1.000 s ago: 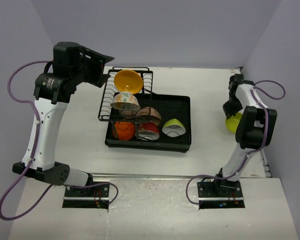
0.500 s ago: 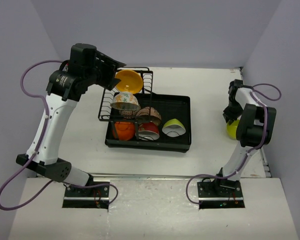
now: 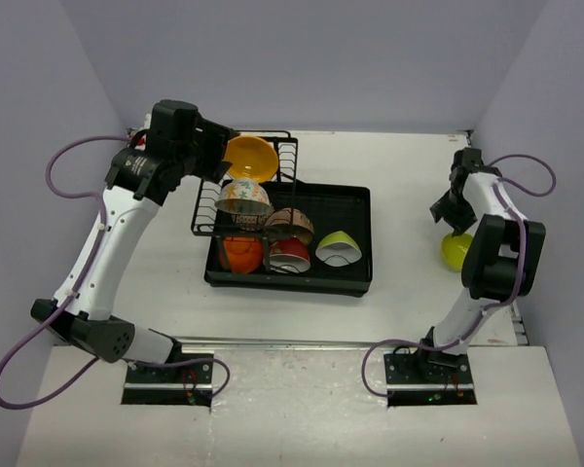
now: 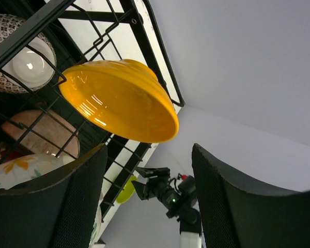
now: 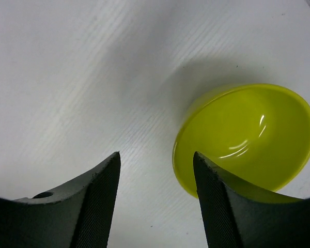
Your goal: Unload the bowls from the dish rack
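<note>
The black dish rack (image 3: 206, 208) and its tray (image 3: 358, 199) hold a yellow-orange bowl (image 3: 250, 158), a floral bowl (image 3: 243, 198), a brown speckled bowl (image 3: 290, 224), an orange bowl (image 3: 240, 253), a red bowl (image 3: 288, 256) and a lime green bowl (image 3: 338, 247). My left gripper (image 3: 219, 161) is open at the rack's left side. Its fingers point at the yellow-orange bowl (image 4: 119, 106), with nothing between them. Another lime green bowl (image 3: 456, 251) rests upright on the table at the right. Just above it my right gripper (image 3: 445, 219) is open, and the bowl (image 5: 248, 139) lies beside its right finger (image 5: 232, 206).
The right wall runs close behind the lime green bowl on the table. The back wall stands just beyond the rack. Bare white table (image 3: 409, 175) lies between the tray and the right arm, and the table's near edge (image 3: 302, 342) runs in front of the tray.
My right gripper has opened and let go of the lime green bowl, which now sits on the table. My left gripper has moved down beside the yellow-orange bowl in the rack.
</note>
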Tool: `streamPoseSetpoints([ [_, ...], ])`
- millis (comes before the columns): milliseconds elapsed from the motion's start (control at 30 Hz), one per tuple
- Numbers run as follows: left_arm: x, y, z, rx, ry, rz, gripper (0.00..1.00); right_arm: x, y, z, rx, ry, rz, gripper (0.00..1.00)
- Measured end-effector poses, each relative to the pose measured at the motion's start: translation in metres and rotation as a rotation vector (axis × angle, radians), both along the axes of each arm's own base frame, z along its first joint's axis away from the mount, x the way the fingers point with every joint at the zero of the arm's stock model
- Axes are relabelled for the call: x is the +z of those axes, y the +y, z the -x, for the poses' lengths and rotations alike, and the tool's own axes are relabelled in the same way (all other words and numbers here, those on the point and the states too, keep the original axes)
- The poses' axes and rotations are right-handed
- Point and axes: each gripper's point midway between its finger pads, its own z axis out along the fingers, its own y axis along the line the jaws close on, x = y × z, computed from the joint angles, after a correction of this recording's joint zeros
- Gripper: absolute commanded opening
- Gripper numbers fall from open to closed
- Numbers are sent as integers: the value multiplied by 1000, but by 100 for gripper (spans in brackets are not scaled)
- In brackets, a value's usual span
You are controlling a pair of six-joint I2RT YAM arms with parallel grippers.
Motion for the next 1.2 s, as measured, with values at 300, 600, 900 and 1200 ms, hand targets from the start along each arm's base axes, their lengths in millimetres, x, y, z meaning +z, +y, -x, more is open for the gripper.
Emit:
streamPoseSetpoints([
  [300, -12, -1, -17, 64, 4, 38, 64, 83, 18, -15, 44, -300, -14, 61],
  [600, -22, -6, -32, 114, 18, 73, 64, 151, 87, -12, 236, -517, -60, 61],
  [900, -20, -6, -41, 172, 1, 110, 50, 190, 134, 2, 371, -647, -108, 61],
  [1200, -28, -17, -44, 183, 0, 147, 38, 177, 145, 18, 411, -633, -127, 61],
])
